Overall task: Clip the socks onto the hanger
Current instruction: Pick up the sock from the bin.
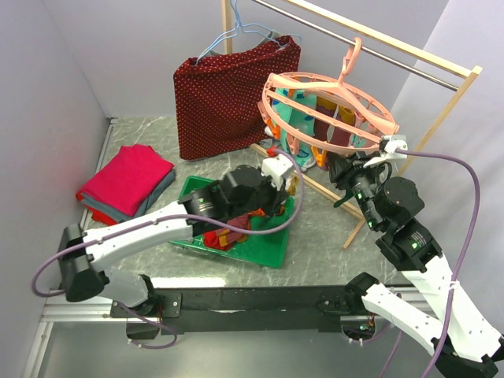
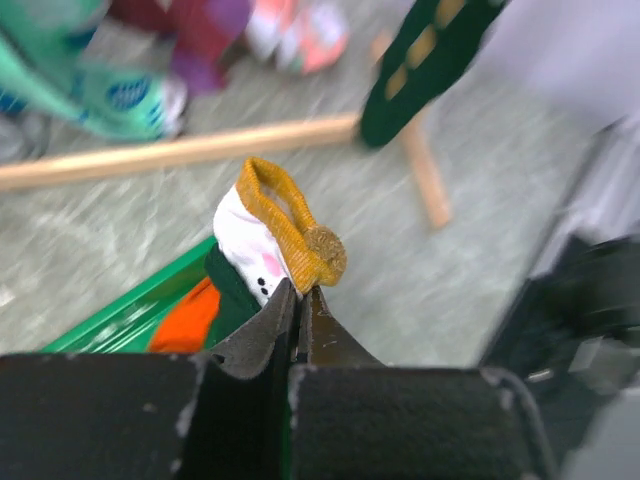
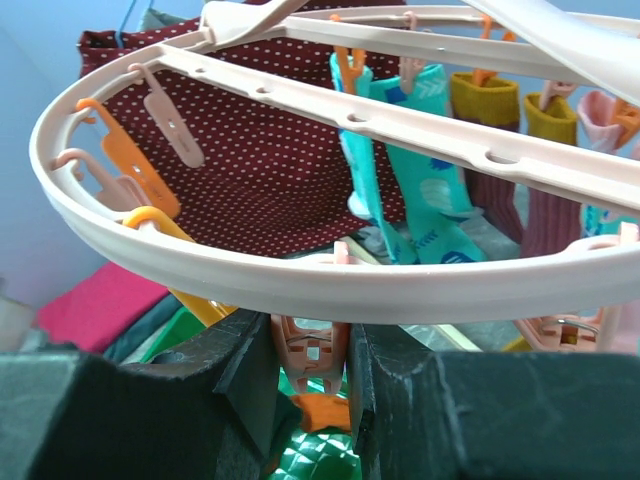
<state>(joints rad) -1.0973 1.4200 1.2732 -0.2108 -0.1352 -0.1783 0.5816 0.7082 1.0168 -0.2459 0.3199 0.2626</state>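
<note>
Held sock: white sock (image 2: 246, 243) with a mustard cuff, standing up out of the left gripper's tips above the tray's corner.
Left gripper (image 2: 300, 298): fingers pressed together on the sock near its cuff, no gap showing between them.
Hanger: salmon-pink round hanger (image 3: 300, 285), hooked up at the wooden rack's rail and tilted, at the right rear of the table.
Clip peg: salmon peg (image 3: 310, 345) hanging under the near rim of the hanger, between the right gripper's fingers.
Right gripper (image 3: 310, 372): narrowly apart, both fingers touching the peg's sides; whether the peg's mouth is squeezed open cannot be told.
Clipped socks: teal patterned sock (image 3: 425, 185) and mustard-topped maroon sock (image 3: 495, 150) hang from pegs on the far side; a dark green sock (image 2: 420, 60) with yellow dots hangs nearby.
Tray socks: orange sock (image 2: 185, 318), below the held sock.
Tray: green tray (image 1: 268, 253), front centre, under the left arm.
Dotted cloth: dark-red cloth (image 1: 228, 102) on a light-blue wire hanger (image 1: 236, 33), behind the tray.
Folded stack: pink-red cloths (image 1: 126, 177) at the left of the table.
</note>
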